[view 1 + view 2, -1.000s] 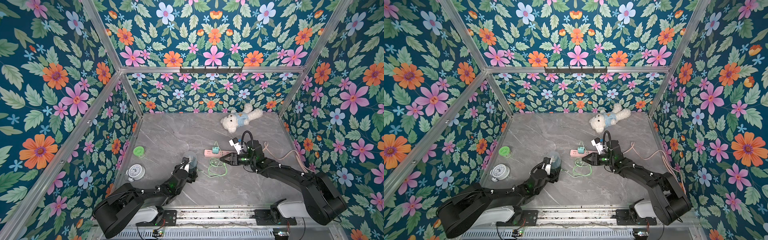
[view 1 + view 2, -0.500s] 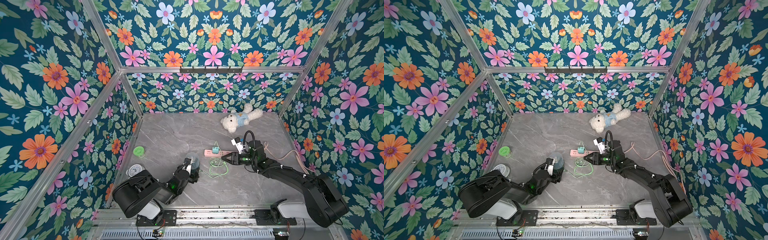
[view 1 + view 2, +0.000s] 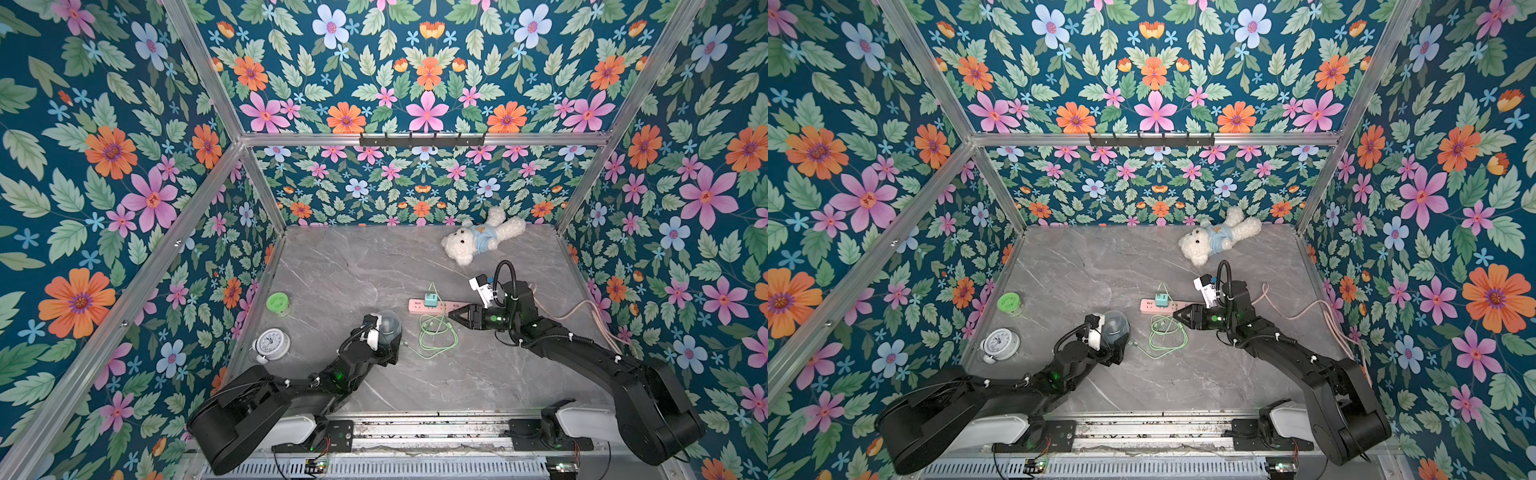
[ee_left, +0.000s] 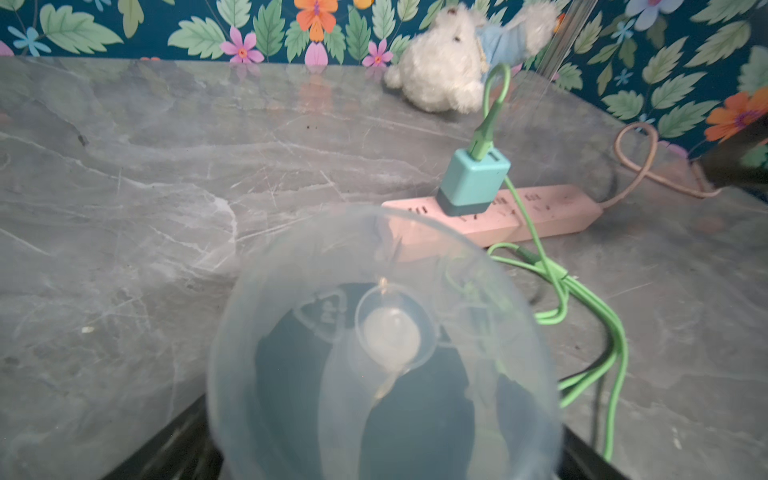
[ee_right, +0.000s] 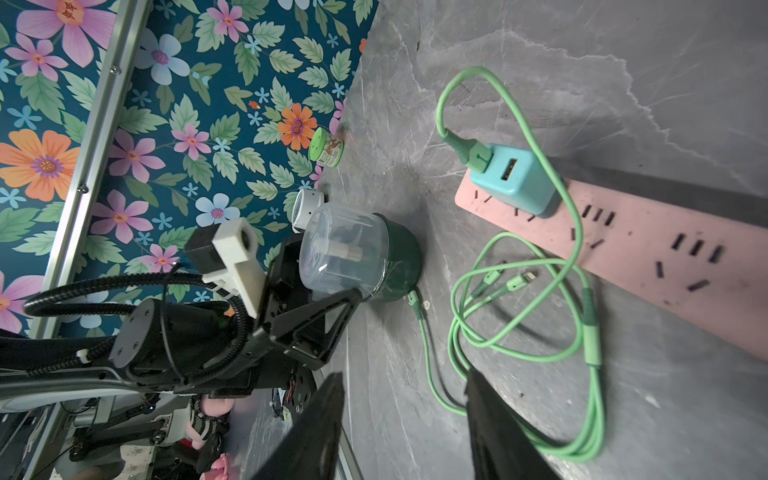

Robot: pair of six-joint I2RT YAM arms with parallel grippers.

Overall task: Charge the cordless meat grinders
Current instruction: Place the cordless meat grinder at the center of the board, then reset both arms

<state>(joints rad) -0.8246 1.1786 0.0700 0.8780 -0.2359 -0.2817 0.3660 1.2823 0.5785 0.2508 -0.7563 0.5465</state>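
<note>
- The cordless meat grinder [image 5: 353, 253] stands upright on the grey surface [image 3: 332, 266]. It is a little to the left of the pink power strip [image 5: 665, 266], and the coiled green cable [image 5: 582, 316] lies between them.
- One small connector [image 5: 412, 297] of this cable sits against the dark green base of the grinder and seems to be plugged in. The other end is in the teal adapter [image 5: 515, 183], which sits in the strip. So I judge that the charging link is made, and what is left is to take the arms away.
- The left hand [image 3: 388, 345] has its fingers wide apart on the two sides of the grinder's base. Whether they touch it, I cannot tell.
- The right hand [image 5: 403, 374] is well above the table, by the right end of the cable loops, with its fingers apart and nothing held between them.
- First risk: if the left hand draws back while a finger rubs the base, the grinder, which looks light, may slide or tip, and the connector may come out.
- Second risk: the right hand is clear of the cable loops now, but could come down on them. If it catches a loop, the pull could go to the connector or to the adapter.
- It would be safer, I think, for each hand to rise first and only then retreat.
</note>
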